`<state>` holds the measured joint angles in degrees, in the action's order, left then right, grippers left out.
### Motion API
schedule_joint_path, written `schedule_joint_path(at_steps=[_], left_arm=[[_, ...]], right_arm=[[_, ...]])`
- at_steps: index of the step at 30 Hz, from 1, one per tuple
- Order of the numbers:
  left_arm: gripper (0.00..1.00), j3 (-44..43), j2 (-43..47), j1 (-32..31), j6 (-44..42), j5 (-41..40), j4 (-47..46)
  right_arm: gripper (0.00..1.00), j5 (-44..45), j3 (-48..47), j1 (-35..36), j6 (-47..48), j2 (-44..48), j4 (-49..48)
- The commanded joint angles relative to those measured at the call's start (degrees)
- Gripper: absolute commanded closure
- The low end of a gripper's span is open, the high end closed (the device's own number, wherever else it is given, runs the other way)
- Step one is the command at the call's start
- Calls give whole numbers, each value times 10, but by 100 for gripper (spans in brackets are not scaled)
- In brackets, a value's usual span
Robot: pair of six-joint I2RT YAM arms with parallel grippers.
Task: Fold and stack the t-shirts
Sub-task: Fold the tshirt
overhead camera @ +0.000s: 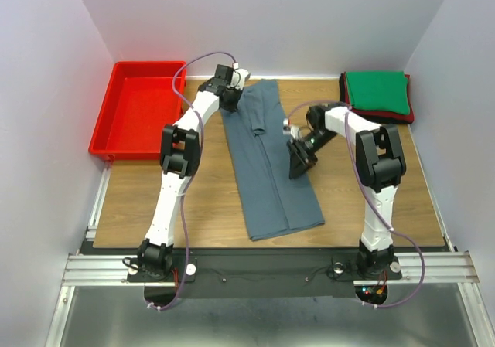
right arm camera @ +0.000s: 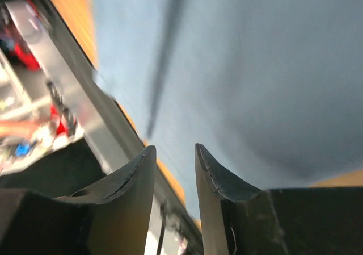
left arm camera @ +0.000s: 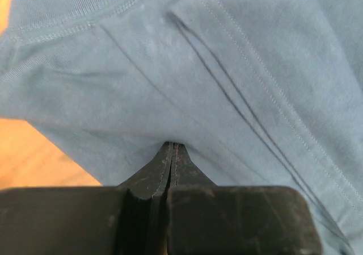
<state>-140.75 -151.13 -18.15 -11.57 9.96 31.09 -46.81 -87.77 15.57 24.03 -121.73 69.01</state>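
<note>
Blue-grey shirt (overhead camera: 272, 178): a long folded strip on the table (overhead camera: 147, 200), hem toward you. It looks limp and light, so expect sag and slipping layers if you lift it by one point.

Right gripper (right arm camera: 174, 148): slightly spread, empty, just beside the strip's right edge.

Left gripper (left arm camera: 172, 147): pressed together at the collar end; can't tell whether cloth is caught.

Pinch corners through all layers.

Folded stack (overhead camera: 377, 92): green on top, far right.

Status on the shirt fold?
Left jaws shut on slate blue-grey cloth t-shirt, far end. Right jaws open, empty, at its right edge. Nothing in the way.
</note>
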Motion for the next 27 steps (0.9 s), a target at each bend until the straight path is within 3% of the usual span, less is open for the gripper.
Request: schedule_joint_path(at_steps=[1, 5, 11, 14, 20, 27], left_arm=[[93, 62, 89, 0, -36, 11, -119], [83, 146, 178, 1, -42, 17, -198], [83, 193, 246, 2, 7, 37, -184], [86, 256, 270, 2, 21, 46, -177], [88, 292, 279, 4, 37, 52, -160], [88, 308, 271, 6, 48, 46, -153]], right_arm=[[60, -80, -107, -2, -28, 22, -24], [60, -57, -200, -2, -50, -15, -48], [62, 57, -390, -3, -112, -126, -120], [62, 92, -447, -3, -152, -162, -188], [68, 184, -458, -3, -271, -192, -374], [68, 229, -482, -3, -332, -246, -454]])
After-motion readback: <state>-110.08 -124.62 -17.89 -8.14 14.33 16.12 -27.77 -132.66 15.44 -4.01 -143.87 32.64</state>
